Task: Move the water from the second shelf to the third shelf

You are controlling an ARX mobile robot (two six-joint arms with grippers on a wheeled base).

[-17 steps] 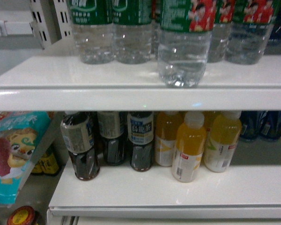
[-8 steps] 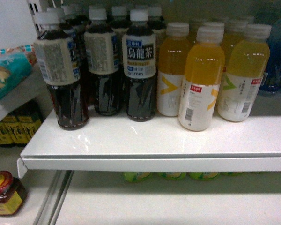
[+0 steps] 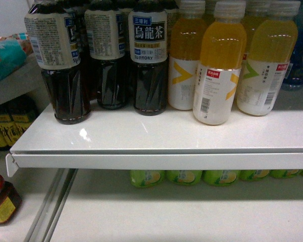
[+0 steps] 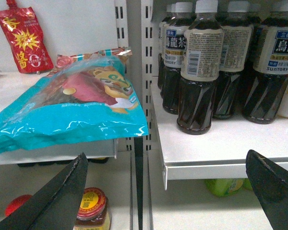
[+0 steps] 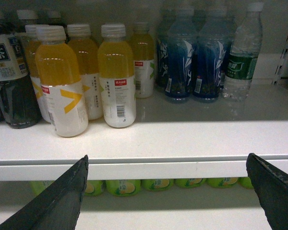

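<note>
Shelving fills every view, and neither pincer is clamped on anything. The left gripper (image 4: 165, 191) is seen from its wrist camera with its dark fingers (image 4: 53, 201) spread wide apart and nothing between them. Ahead of it and slightly to its right, dark oolong tea bottles (image 4: 199, 72) are lined up on a white shelf (image 4: 221, 153), whose front edge lies between the fingers and the bottles. To the left of this pincer, a teal snack bag (image 4: 72, 110) is laid on a neighbouring shelf, with a red pouch (image 4: 24, 38) behind it. Below, near the left finger, a jar with a red lid (image 4: 92, 211) is seen.

The right gripper (image 5: 165, 191) is likewise held open, its jaws wide apart and empty. Ahead of it and to its left, yellow juice bottles (image 5: 116, 76) are stood near the shelf front, with more behind them. Farther back and to the right, blue bottles (image 5: 197, 62) are ranged in a row, and just beside them, at the far right rear, the water (image 5: 242, 52) is found: one clear ribbed bottle with a green label, upright, well apart from the pincer. The juice and the shelf edge lie closer than it does. The lower parts of green containers are glimpsed on the level beneath.

In the head view neither pincer is shown; tea and juice bottles are seen crowded on the shelf.
</note>
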